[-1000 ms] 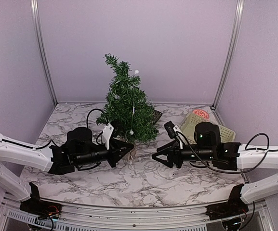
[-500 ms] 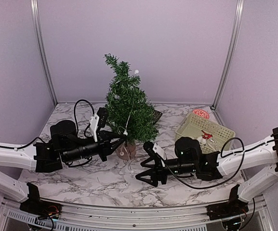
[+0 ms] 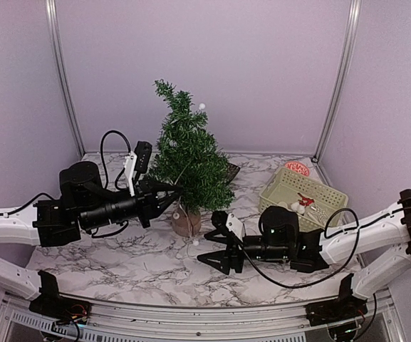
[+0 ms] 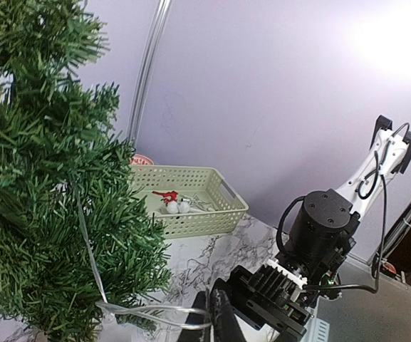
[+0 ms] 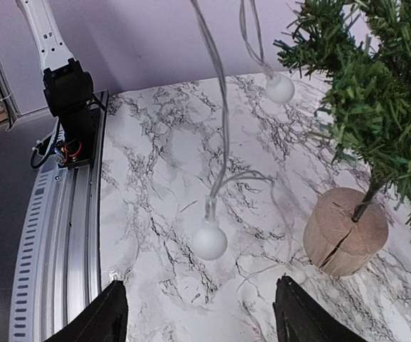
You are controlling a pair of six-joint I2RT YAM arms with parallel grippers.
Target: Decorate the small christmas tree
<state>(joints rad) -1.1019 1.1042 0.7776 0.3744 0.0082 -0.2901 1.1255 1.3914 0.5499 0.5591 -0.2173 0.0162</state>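
Observation:
The small christmas tree (image 3: 189, 158) stands mid-table on its log-slice base (image 3: 186, 222). A clear light string hangs on it, with one white bulb (image 3: 202, 107) near the top. My left gripper (image 3: 177, 191) is at the tree's left side, shut on the clear wire (image 4: 130, 315); its fingertips (image 4: 219, 312) pinch the loop. My right gripper (image 3: 212, 257) is low over the table in front of the base, open and empty. A hanging white bulb (image 5: 210, 240) dangles just ahead of its fingers (image 5: 114, 311), and another bulb (image 5: 279, 88) hangs farther off.
A pale green basket (image 3: 303, 194) at the right holds a red ornament (image 3: 304, 199) and white balls (image 4: 177, 207). A red round item (image 3: 297, 169) lies behind it. The enclosure's walls and metal posts (image 3: 337, 78) close in the back. The front rail (image 5: 55, 242) lies left in the right wrist view.
My left gripper has risen and drawn back left, lifting the wire along the tree. My right arm has swung left and down toward the tree's base, jaws spread wider.

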